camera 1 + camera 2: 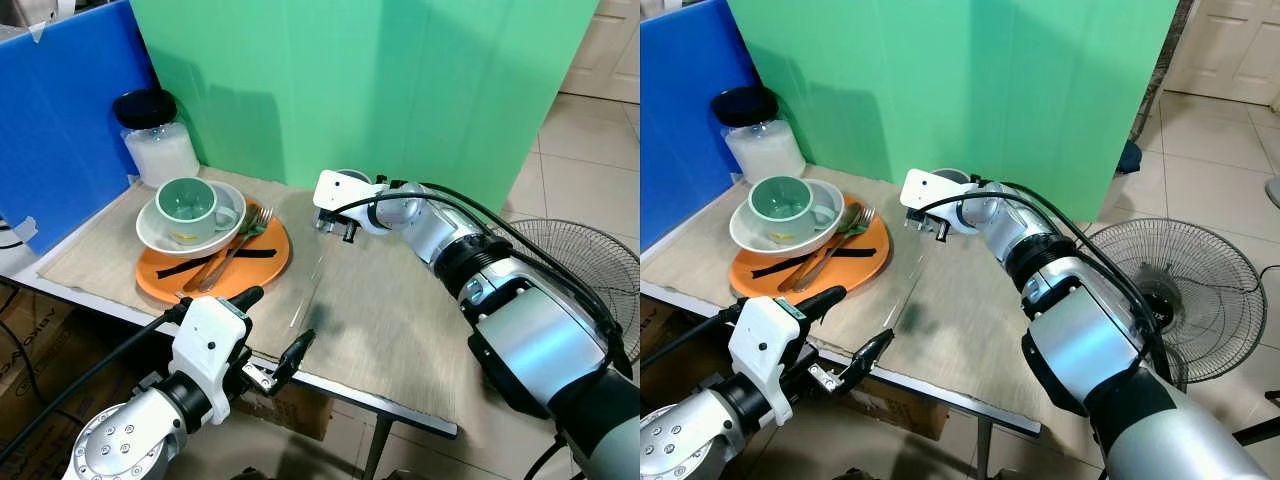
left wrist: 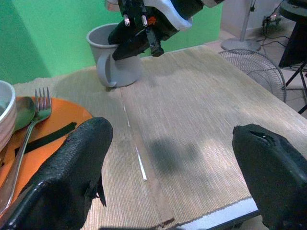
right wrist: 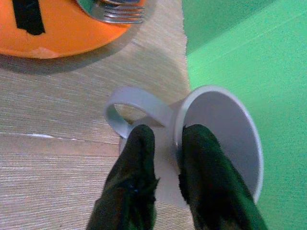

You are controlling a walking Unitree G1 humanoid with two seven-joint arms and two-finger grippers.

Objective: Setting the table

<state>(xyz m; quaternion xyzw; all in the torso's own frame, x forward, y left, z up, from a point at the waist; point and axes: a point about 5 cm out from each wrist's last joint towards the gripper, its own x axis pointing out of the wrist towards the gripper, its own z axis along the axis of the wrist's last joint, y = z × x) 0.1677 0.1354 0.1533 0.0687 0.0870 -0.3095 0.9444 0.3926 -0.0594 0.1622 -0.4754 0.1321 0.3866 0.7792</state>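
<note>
Two black fingers of the right pincer [image 3: 165,143] pinch the rim of a grey mug [image 3: 211,139], one inside and one outside, beside its handle. The mug stands on the surface [image 1: 400,320] near the green backdrop [image 1: 400,90] (just beyond the orange plate [image 1: 265,262]). The left pincer [image 2: 168,163] hovers spread wide over the surface's near edge.

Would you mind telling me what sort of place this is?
Probably a makeshift test corner in a home or workshop: a table with a plate and mug, green and blue boards behind, and a floor fan.
</note>
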